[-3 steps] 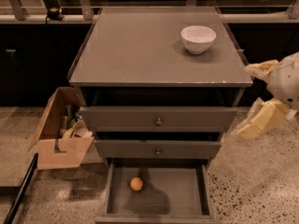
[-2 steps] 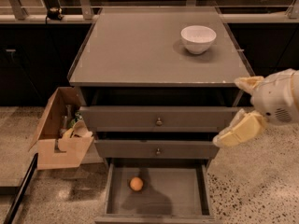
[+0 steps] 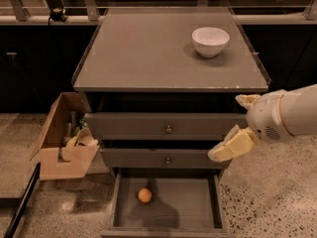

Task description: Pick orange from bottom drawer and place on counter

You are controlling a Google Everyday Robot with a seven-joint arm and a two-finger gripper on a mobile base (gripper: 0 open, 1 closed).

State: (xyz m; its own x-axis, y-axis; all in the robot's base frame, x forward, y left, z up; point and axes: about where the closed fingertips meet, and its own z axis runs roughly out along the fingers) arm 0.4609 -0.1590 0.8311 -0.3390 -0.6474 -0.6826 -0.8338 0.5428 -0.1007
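Already done: bottom drawer of drawer cabinet pulled out, inside exposed; nothing further, by the look of it.
Orange: on drawer floor at foot of cabinet, left of centre, touching no wall; not gripped, not lifted.
Gripper: at cabinet's right front, level w/ top drawer & middle drawer; above and right of orange, well apart from it.
Claw state: released, spread wide, nothing held.
Counter: cabinet top, mostly bare, w/ white bowl toward back right; no orange up there yet.
Left to do: drop into drawer, close on orange, lift clear of drawer walls, carry up to cabinet top, set down, let go.
Progress est.: early, pre-grasp; most of task ahead.
Orange heading: round, so no long axis & no pointing end; stem end too small to tell. Approach angle prob. immaterial.
Drawer axis: long side across cabinet front, left to right; short side out from cabinet toward cam.
Risk (guess): prone to roll on flat drawer floor if nudged off-centre.
Nearby: open cardboard box on floor left of cabinet, well apart from orange.
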